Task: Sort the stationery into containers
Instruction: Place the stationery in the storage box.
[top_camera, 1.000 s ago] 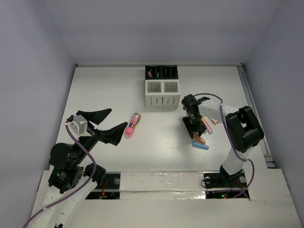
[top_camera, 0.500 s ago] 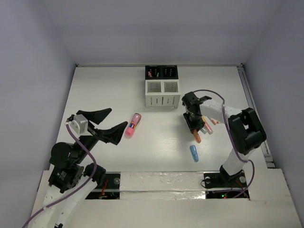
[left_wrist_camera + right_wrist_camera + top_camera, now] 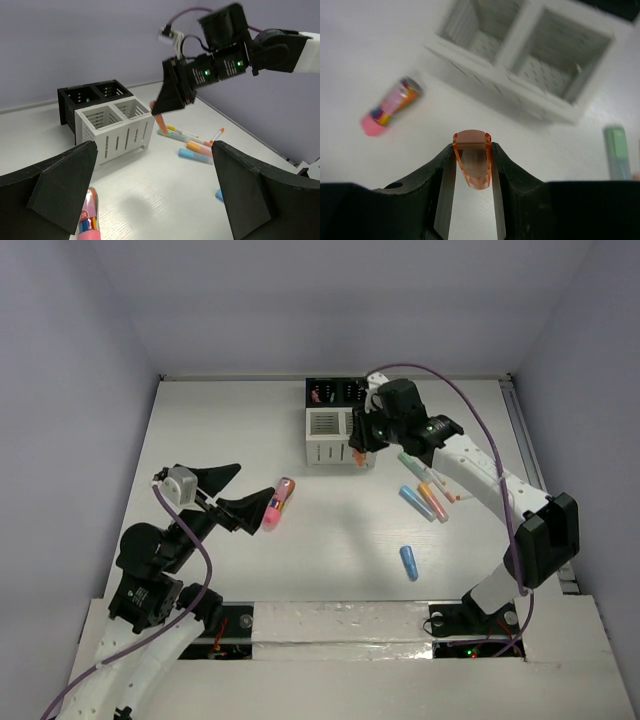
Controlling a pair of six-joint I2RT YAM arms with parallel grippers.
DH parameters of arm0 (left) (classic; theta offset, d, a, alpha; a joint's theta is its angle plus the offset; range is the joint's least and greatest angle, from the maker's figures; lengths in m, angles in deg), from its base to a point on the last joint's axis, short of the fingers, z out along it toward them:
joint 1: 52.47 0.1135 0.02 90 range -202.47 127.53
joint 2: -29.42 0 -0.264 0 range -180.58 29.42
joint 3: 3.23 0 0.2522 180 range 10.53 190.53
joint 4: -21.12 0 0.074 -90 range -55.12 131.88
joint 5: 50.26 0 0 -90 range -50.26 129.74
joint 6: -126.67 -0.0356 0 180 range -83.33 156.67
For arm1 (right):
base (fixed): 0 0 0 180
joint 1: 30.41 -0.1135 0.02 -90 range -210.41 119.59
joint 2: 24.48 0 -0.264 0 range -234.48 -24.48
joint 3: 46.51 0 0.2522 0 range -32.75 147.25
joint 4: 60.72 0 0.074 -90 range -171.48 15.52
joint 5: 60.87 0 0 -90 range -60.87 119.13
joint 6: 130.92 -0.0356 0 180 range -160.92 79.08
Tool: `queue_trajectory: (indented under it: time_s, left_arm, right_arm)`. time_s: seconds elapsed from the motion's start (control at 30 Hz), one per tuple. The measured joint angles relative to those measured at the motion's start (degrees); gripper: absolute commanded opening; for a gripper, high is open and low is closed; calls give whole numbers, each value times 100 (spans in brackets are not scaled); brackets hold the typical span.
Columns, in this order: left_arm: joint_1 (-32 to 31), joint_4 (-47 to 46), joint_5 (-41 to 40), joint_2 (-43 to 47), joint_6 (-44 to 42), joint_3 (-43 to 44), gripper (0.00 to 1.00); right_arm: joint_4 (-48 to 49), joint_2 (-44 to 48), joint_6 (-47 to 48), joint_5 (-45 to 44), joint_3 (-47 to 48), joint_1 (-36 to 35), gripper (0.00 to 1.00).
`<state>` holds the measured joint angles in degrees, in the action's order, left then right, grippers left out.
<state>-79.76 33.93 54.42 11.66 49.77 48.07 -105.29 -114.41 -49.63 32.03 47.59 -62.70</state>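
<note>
Clamping an orange marker (image 3: pixel 472 162) lifted from the pile (image 3: pixel 428 495), my right gripper (image 3: pixel 472 150) is arriving at four o'clock of the white container (image 3: pixel 330 454); my left gripper (image 3: pixel 238 488) is waiting, jaws apart.

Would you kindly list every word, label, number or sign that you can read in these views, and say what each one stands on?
No text can be read in any view.
Thick pink stick: a multicoloured printed band on its barrel, too small and blurred to read.
Orange stick: plain, no print shows.
Containers: only slats and holes, no lettering shows.
</note>
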Motion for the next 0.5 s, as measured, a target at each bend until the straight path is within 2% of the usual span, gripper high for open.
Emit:
queue_trajectory:
  time_s: [0.13,0.3,0.5]
  left_arm:
    - [59,-9,-63,-101,92,0,99]
    - [140,-9,-127,-269,136,0,99]
    - [208,-4,-114,-507,133,0,99]
  right_arm:
    - [1049,-468,-216,297,682,-66,11]
    - [2297,-1716,-459,376,1731,-61,13]
    - [2955,-3086,-457,37,2734,-61,12]
